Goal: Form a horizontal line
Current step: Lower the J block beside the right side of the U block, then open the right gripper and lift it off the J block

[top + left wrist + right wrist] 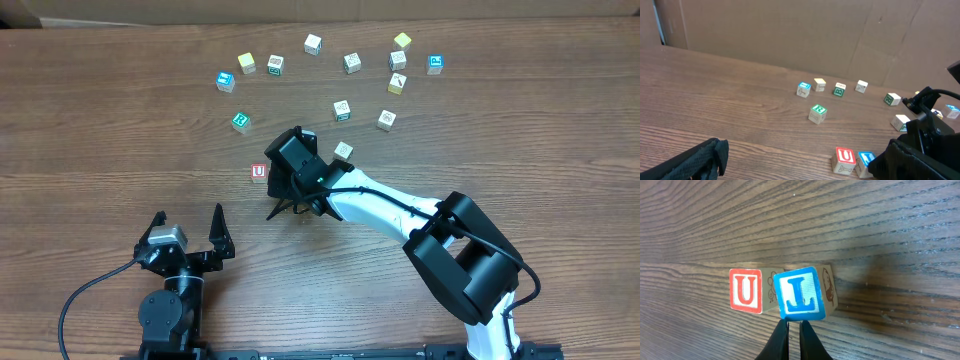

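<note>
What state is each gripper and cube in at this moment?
Left gripper: open, empty, away from the cubes.
Right gripper: shut, tips by the L cube, not gripping it.
U cube: flat, U up, right beside the L cube.
L cube: L up, next in the row.
R cube: loose, apart from that pair.
Other cubes: scattered on the far side.

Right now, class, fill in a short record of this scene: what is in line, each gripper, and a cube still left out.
In line: U cube and L cube, side by side
Right gripper: shut, tips by the L cube, gripping nothing
Left gripper: open, empty, away from the cubes
Green cube: loose, not yet in line
</note>
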Tool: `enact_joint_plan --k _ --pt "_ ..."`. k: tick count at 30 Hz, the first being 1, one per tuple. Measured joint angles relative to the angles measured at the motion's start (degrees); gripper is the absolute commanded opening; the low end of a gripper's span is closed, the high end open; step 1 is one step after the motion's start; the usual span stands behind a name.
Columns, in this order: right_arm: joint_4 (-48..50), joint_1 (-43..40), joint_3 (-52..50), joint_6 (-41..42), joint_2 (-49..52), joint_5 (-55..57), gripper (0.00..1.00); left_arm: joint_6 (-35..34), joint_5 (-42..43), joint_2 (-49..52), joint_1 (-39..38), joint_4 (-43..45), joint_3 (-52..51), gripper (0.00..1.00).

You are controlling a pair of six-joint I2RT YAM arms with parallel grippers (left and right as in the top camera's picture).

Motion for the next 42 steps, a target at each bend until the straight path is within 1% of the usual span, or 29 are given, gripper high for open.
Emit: enact_joint_plan --k 2,4,10,15,23,28,42 --pt "0.0 0.0 0.0 -0.17 0.0 0.33 0.06 0.0 0.0 0.0 0.0 0.0 0.0 1.0" --pt "0.0 0.0 0.0 -0.52 0.0 0.44 0.04 0.0 0.0 0.0 0.0 0.0 0.0 1.0" --pt "-0.74 -0.26 0.0 -2.8 0.0 -0.13 0.04 0.0 0.0 0.0 0.0 0.0 0.0 1.0" --pt "-5.01 -1.07 -0.02 -4.02 -0.87 -0.59 0.04 0.0 0.0 0.0 0.0 0.02 0.0 1.0" --pt "-10.99 -5.2 -0.04 -4.55 -4.66 3.58 0.04 0.0 0.0 0.0 0.0 0.0 0.0 1.0" --pt "-11.52 -7.26 -0.07 -4.55 -4.66 5.55 0.04 0.0 0.0 0.0 0.0 0.0 0.0 1.0" --pt "-11.19 -7.32 -0.11 -4.55 -4.66 6.84 0.04 0.0 0.0 0.0 0.0 0.0 0.0 1.0"
